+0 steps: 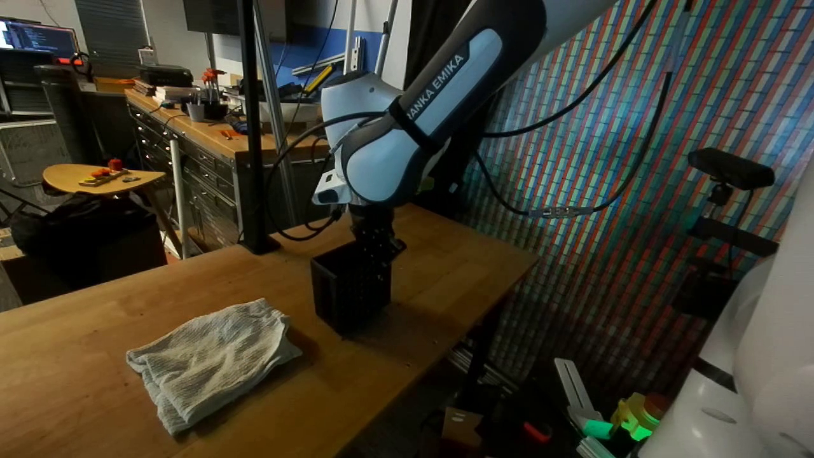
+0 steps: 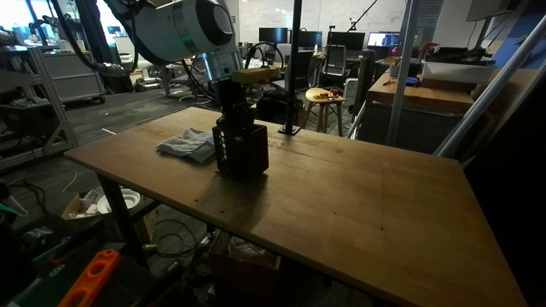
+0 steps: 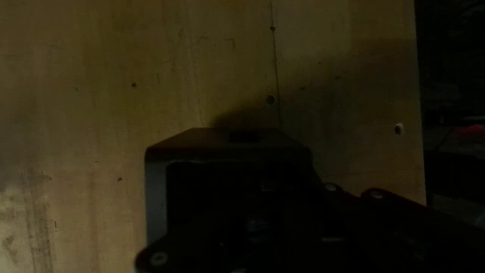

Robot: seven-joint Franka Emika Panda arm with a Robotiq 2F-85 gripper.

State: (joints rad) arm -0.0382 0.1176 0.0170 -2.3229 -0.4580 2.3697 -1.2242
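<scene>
A black basket (image 1: 346, 296) with holes in its sides stands upright on the wooden table. It also shows in an exterior view (image 2: 245, 151), and its rim (image 3: 227, 153) shows in the wrist view. My gripper (image 1: 380, 254) points down at the basket's top, over one side wall, in both exterior views (image 2: 234, 121). Part of it overhangs the outside of that wall. In the wrist view the gripper (image 3: 261, 223) is very dark against the basket. Its fingertips are lost in shadow, so whether they grip the wall is unclear. A crumpled light grey cloth (image 1: 219, 359) lies beside the basket.
The wooden table (image 2: 362, 213) carries a black upright post (image 2: 290, 128) near its edge. A black cable (image 1: 280, 222) loops beside the arm. A wooden stool (image 1: 70, 175) and a workbench (image 1: 241, 146) stand beyond the table. Boxes (image 2: 243, 268) sit beneath it.
</scene>
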